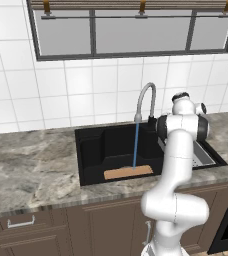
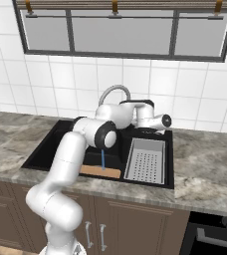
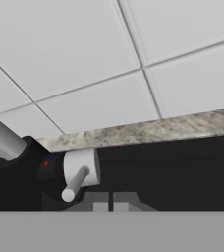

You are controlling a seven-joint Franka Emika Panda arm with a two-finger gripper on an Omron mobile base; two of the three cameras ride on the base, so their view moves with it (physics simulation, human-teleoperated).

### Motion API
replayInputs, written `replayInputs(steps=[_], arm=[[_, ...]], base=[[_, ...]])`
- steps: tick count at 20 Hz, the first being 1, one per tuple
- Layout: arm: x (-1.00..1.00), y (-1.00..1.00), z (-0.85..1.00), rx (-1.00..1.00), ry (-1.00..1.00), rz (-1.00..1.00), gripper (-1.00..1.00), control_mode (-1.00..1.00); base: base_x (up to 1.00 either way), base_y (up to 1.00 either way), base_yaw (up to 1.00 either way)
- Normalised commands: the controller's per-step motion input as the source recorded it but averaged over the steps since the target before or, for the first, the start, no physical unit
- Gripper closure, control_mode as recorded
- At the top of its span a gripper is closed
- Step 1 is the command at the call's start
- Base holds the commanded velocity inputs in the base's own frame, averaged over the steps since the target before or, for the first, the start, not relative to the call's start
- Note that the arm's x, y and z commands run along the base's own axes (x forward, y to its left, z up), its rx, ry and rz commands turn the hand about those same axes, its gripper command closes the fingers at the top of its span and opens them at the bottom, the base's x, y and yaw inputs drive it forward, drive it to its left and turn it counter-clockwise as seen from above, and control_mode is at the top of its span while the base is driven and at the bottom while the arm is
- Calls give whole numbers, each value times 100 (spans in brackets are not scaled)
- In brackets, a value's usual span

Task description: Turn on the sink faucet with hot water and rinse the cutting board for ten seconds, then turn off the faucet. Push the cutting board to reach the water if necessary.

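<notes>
- Grey-veined marble counter (image 1: 31, 170), long, running under a white tiled wall (image 1: 61, 90) and a dark-framed window (image 1: 131, 30); brown cabinet fronts (image 1: 46, 225) below it.
- Large deep black rectangular sink (image 1: 93, 150) with raised rim, set into the counter. In the right base view its near rim (image 2: 85, 180) runs along the counter edge.
- White Franka arm (image 1: 176, 165) with dark joints, rising in front of the sink and bent toward the back wall at the faucet's base.
- Grey perforated drain tray (image 2: 145, 160), sitting in the right part of the sink, beside the board.
- Thin flat light-tan wooden cutting board (image 1: 128, 172), lying flat on the sink floor near the front wall; also seen at (image 2: 99, 172).
- Tall slim grey metal gooseneck faucet (image 1: 145, 100), arching leftward over the basin from its small dark base at the back rim. Hand view shows the lower pipe (image 3: 3, 139) and a white knob with a short grey lever (image 3: 77, 179) sticking out toward the camera.
- Thin blue stream of water (image 1: 135, 145), falling straight from the spout mouth and landing on the board's upper face, toward its right half; seen also at (image 2: 103, 159).
- Two-finger gripper (image 3: 110, 202): light grey fingertips just below and right of the lever, close together. Whether anything is between them, cannot tell.
</notes>
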Motion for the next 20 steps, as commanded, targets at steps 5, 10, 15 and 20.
replayInputs(steps=[5, 10, 15, 20], arm=[[0, 0, 0, 0, 0, 0, 100, -100], [0, 0, 1, 0, 0, 0, 100, -100], [0, 0, 8, 0, 0, 0, 100, -100], [0, 0, 8, 0, 0, 0, 100, -100]], base=[[0, 0, 0], [0, 0, 0], [0, 0, 0], [0, 0, 0]])
